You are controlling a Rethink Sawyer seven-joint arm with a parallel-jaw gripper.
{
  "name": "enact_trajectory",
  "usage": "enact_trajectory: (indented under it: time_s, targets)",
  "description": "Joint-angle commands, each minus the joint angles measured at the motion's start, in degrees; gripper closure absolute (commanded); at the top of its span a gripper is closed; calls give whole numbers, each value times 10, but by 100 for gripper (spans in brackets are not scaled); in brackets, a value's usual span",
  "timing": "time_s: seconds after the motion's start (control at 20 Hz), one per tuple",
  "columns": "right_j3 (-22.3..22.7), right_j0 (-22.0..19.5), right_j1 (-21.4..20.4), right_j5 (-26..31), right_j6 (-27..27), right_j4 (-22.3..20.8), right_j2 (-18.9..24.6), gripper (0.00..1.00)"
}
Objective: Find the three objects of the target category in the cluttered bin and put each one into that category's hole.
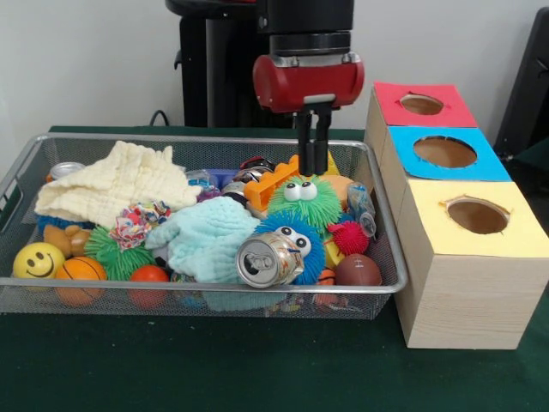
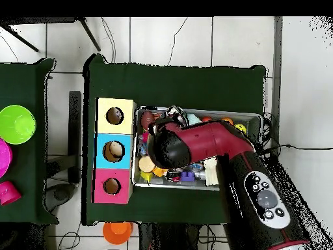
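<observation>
The wire mesh bin (image 1: 214,292) is packed with toys and cloths; it also shows in the overhead view (image 2: 208,112). One ruffled printed cloth bundle (image 1: 133,225) lies left of centre, between the cream cloth (image 1: 116,182) and the mint cloth (image 1: 204,239). I see no other printed bundles. My gripper (image 1: 313,172) hangs shut and empty over the bin's right-of-centre part, just above an orange toy and a green fuzzy ball (image 1: 302,202). In the overhead view the arm hides it. The yellow-ringed hole (image 1: 477,215) (image 2: 115,116) is in the nearest wooden box, right of the bin.
Blue-ringed hole (image 1: 444,152) and red-ringed hole (image 1: 421,104) lie behind the yellow one. The bin also holds a crushed can (image 1: 268,260), a blue fuzzy ball (image 1: 296,236), a smiley ball (image 1: 38,260), a basketball (image 1: 80,273) and a small football (image 1: 358,270). A green bowl (image 2: 15,124) sits on a side table.
</observation>
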Motion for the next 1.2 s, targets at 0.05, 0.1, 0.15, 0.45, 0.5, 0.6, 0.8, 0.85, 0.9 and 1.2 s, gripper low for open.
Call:
enact_trajectory:
  time_s: [0.05, 0.1, 0.15, 0.45, 0.5, 0.6, 0.8, 0.85, 0.9, 1.2]
  targets:
    - [18, -71, 26, 92, -192, -31, 75, 100]
    - [13, -83, 29, 99, -204, -31, 83, 100]
    - [11, -91, 33, 101, -210, -35, 88, 100]
    - [3, -119, 68, 101, -222, -55, 114, 100]
    - [2, -124, 74, 103, -224, -56, 118, 100]
    - [2, -130, 83, 105, -221, -59, 125, 100]
    - [-2, -131, 97, 97, -201, -71, 129, 100]
    - [0, -132, 99, 94, -199, -74, 132, 100]
    - [0, -132, 101, 91, -196, -77, 134, 100]
    - [1, -138, 109, 88, -193, -92, 155, 0]
